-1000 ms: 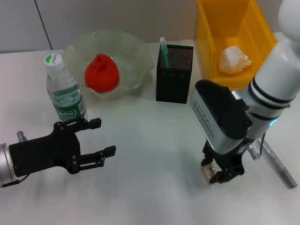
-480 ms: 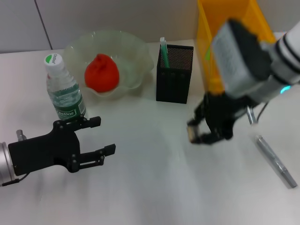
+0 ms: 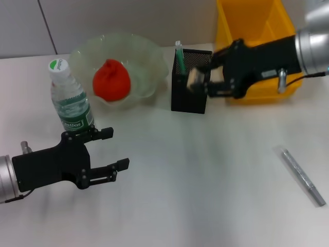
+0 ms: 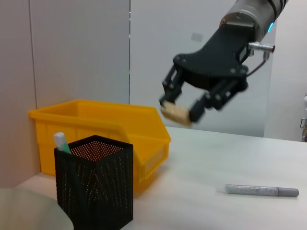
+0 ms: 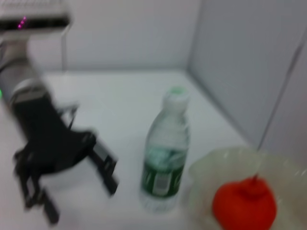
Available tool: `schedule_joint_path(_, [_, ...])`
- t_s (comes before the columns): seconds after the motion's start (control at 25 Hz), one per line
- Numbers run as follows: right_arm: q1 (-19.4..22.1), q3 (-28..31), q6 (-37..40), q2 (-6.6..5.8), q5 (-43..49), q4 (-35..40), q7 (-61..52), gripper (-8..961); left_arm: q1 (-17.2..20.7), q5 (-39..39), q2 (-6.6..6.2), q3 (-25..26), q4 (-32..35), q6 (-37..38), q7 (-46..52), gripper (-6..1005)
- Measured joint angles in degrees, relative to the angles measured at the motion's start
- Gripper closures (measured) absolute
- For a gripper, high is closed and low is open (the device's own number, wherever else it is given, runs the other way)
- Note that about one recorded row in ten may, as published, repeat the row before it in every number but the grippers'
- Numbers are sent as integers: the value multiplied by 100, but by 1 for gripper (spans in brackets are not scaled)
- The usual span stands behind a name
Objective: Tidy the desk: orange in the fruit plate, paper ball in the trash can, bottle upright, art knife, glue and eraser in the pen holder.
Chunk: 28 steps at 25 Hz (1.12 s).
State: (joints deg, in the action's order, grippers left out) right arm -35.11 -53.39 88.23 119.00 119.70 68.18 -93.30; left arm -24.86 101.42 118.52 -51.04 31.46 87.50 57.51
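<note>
You are on the eraser step: your right hand [image 3: 204,81] is clenched on the eraser [image 3: 195,80], holding it in the air at about the pen holder's [image 3: 192,81] upper right edge in the head view; the left wrist view shows it above and off to one side of the mouth, not yet over it. By my reading, the next move calls for you to bring the eraser squarely over the open top, lower it a little and only then let go, since the block is small and could bounce off the mesh rim. Your left hand [image 3: 101,154] waits released at 8 o'clock on the counter [image 3: 205,195], just below the bottle [image 3: 69,96], which stands upright at 10 o'clock. The pen holder at 12 o'clock already has a green-and-white stick standing in its left corner; what else is in it I cannot tell. The orange [image 3: 111,80] lies in the fruit plate [image 3: 149,55] at 11 o'clock. The trash can [image 3: 241,20] stands at 1 o'clock, its inside mostly hidden by your right arm, so the paper ball does not show. A grey pen-like tool [image 3: 300,175] lies loose at 4 o'clock, probably the art knife, not yet put away
</note>
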Motion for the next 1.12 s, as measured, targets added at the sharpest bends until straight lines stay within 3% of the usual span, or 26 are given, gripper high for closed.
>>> schedule_joint_path(0.36, [553, 79, -1280, 4, -1592, -643, 270, 556, -31, -3, 16, -5, -22, 10, -43, 197])
schedule_joint_path(0.68, [374, 54, -2079, -1, -1648, -1404, 328, 554, -71, -16, 13, -28, -173, 50, -43, 197])
schedule_joint_path(1.12, [24, 44, -2500, -12, -1633, -2263, 720, 553, -72, -17, 13, -27, -185, 240, -39, 197])
